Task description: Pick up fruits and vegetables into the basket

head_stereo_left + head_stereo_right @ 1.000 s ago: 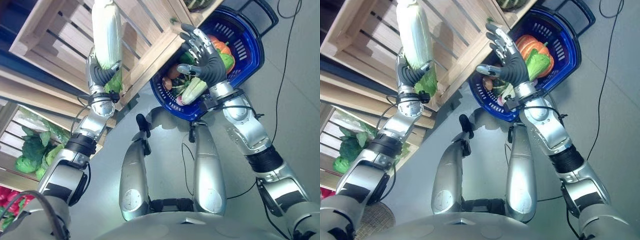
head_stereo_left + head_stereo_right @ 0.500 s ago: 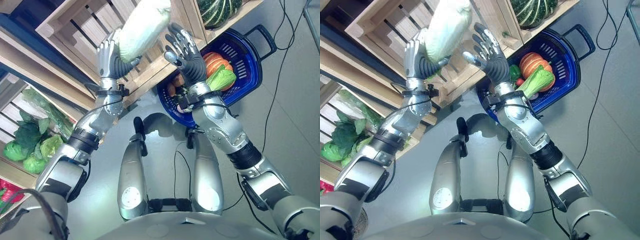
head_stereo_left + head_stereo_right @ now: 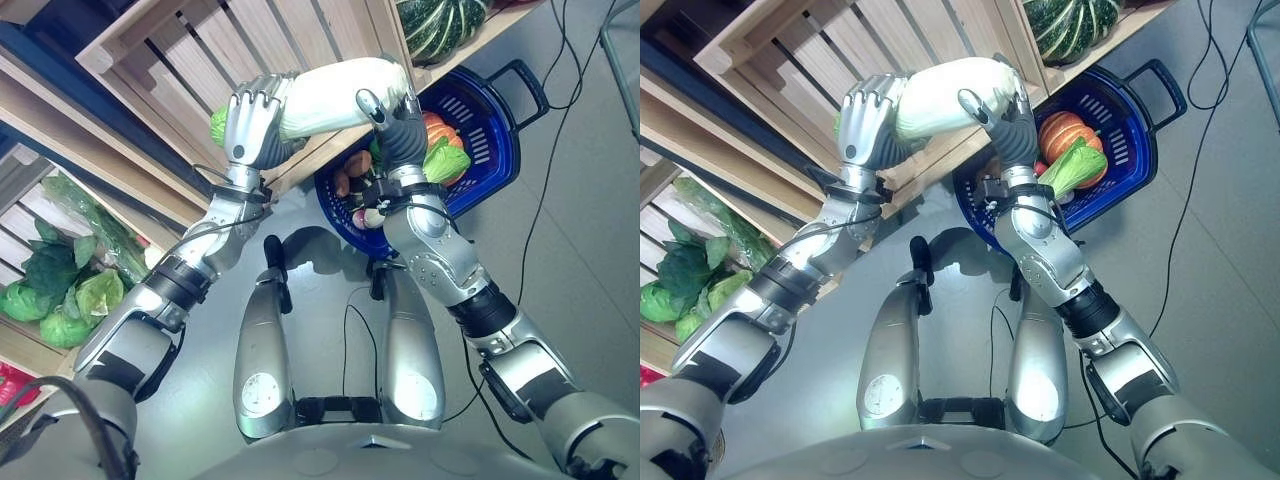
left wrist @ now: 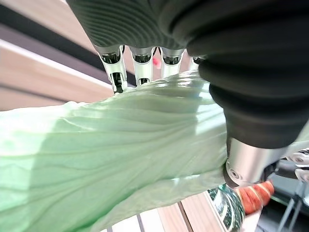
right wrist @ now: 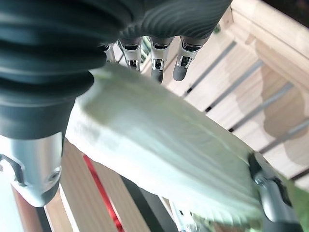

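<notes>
My left hand (image 3: 252, 122) is wrapped around the green leafy end of a long napa cabbage (image 3: 335, 88), fingers (image 4: 117, 73) curled over its ribbed leaves and thumb underneath. My right hand (image 3: 392, 118) meets the same cabbage at its pale white end, fingers (image 5: 183, 62) still open behind it and the thumb over its near side, so the cabbage lies crosswise, held between both hands up in the air in front of a slatted wooden crate (image 3: 190, 50).

Just past my right hand, lower down on the grey floor (image 3: 590, 230), sits the blue basket (image 3: 505, 140). Inside it I see an orange pumpkin (image 3: 1062, 130), a green leafy vegetable (image 3: 1072, 167) and some small reddish and brown pieces I cannot identify.

A striped dark-green squash (image 3: 440, 22) rests on the wooden shelf beyond the basket. Off to my left, lower shelves carry bunches of leafy greens (image 3: 55, 290).
</notes>
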`<state>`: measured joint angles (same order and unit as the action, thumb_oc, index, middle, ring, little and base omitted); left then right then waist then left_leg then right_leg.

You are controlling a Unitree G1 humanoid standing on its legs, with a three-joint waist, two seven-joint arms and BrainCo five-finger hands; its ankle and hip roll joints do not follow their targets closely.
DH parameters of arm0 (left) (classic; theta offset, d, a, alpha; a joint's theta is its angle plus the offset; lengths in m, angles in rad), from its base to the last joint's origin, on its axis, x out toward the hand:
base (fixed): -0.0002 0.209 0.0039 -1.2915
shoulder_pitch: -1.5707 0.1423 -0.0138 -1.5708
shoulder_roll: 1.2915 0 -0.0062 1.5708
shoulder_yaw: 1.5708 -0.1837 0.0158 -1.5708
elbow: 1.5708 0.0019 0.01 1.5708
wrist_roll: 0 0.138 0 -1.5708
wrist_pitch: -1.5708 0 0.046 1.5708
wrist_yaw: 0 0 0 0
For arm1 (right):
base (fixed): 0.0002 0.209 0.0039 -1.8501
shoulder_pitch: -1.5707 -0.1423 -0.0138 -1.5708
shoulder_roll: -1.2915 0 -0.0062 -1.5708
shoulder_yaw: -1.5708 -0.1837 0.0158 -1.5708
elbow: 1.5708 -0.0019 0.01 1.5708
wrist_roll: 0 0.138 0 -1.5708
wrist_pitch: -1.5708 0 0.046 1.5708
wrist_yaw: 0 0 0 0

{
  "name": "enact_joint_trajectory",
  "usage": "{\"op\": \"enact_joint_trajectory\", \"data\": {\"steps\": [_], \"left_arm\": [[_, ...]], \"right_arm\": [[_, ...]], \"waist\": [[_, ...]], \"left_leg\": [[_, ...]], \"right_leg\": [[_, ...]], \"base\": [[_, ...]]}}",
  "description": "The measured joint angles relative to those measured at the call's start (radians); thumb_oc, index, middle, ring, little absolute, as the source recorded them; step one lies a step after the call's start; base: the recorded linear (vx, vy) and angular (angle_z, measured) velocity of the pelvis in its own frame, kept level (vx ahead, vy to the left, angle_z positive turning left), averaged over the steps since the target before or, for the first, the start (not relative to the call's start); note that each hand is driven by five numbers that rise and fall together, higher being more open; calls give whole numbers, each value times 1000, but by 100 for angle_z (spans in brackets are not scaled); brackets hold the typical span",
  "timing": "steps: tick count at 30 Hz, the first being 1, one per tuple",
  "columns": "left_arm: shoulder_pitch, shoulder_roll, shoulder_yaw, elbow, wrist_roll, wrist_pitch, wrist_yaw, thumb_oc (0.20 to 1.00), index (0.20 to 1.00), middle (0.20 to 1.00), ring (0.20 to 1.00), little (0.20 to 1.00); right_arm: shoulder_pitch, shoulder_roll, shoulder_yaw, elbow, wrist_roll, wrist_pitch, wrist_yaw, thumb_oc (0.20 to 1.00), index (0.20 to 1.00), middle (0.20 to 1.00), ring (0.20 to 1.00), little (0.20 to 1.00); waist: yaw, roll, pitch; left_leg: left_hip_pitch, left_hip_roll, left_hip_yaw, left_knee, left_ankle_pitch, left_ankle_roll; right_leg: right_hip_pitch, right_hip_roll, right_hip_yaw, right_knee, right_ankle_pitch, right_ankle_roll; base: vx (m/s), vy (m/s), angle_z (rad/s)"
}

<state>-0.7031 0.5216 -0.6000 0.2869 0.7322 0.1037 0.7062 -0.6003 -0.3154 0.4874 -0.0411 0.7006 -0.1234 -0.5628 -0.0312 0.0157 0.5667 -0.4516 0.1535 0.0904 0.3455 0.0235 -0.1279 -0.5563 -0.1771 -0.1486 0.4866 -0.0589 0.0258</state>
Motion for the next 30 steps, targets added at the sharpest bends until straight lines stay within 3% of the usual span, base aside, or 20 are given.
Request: {"op": "enact_joint_trajectory", "data": {"steps": [6, 12, 13, 14, 15, 20, 21, 22, 30], "left_arm": [[-5, 1, -3, 0, 58, 27, 8, 200, 200, 200, 200, 200], [-9, 1, -2, 0, 79, 24, -33, 200, 200, 200, 200, 200], [-11, 2, -2, 0, 82, 23, -42, 200, 200, 200, 200, 200], [-12, 3, -2, -5, 83, 22, -57, 200, 200, 200, 200, 200], [-13, 3, -1, -7, 83, 22, -71, 200, 200, 200, 200, 200], [-16, 10, -2, -43, 88, 24, -115, 200, 200, 200, 200, 200], [-16, 13, -2, -48, 91, 24, -121, 354, 354, 354, 354, 354], [-16, 13, -3, -51, 93, 27, -128, 1000, 1000, 1000, 1000, 1000], [-28, -3, -32, -108, 91, 48, -234, 1000, 1000, 1000, 1000, 1000]], "right_arm": [[1, 24, 1, 21, 139, -13, 22, 1000, 1000, 1000, 1000, 1000], [4, 25, 3, 40, 302, -25, 131, 1000, 1000, 1000, 1000, 1000], [7, 24, 3, 40, 312, -26, 139, 884, 884, 884, 884, 884], [8, 22, 2, 42, 335, -32, 159, 617, 617, 617, 617, 617], [9, 20, 0, 42, 344, -38, 175, 200, 200, 200, 200, 200], [12, 17, -2, 51, 380, -72, 203, 200, 200, 200, 200, 200], [11, 16, -2, 57, 380, -82, 211, 200, 200, 200, 200, 200], [11, 17, -2, 65, 380, -89, 221, 200, 200, 200, 200, 200], [11, 7, -4, 86, 379, -96, 245, 200, 200, 200, 200, 200]], "waist": [[1, -6, 0], [8, -6, 0], [10, -6, 0], [11, -7, 0], [11, -7, 0], [27, -7, 0], [30, -7, 0], [32, -7, 0], [35, -7, 0]], "left_leg": [[1, 0, 1, 0, -1, 2], [0, 0, -2, -3, 0, 0], [0, 0, -3, -4, 0, 0], [0, 0, -6, -4, 0, 0], [0, 0, -8, -4, 0, 0], [1, 0, -17, -3, 0, 0], [1, 0, -17, -3, 0, 0], [1, -1, -17, -3, 0, 0], [0, -2, -17, -5, 0, 1]], "right_leg": [[2, -1, 0, -8, -2, 7], [5, -1, -6, -9, 1, 3], [7, -1, -7, -9, 1, 3], [9, -2, -12, -9, 1, 3], [13, -3, -16, -9, 1, 3], [22, -4, -26, -14, 1, 3], [23, -4, -27, -14, 1, 3], [23, -4, -27, -15, 1, 3], [24, -7, -30, -18, 1, 3]], "base": [[-5, -5, 0], [-7, -41, 2], [-5, -43, 4], [-9, -48, 8], [-14, -37, 9], [-12, -22, 5], [0, 0, 0], [0, 0, 0], [0, 0, 0]]}}
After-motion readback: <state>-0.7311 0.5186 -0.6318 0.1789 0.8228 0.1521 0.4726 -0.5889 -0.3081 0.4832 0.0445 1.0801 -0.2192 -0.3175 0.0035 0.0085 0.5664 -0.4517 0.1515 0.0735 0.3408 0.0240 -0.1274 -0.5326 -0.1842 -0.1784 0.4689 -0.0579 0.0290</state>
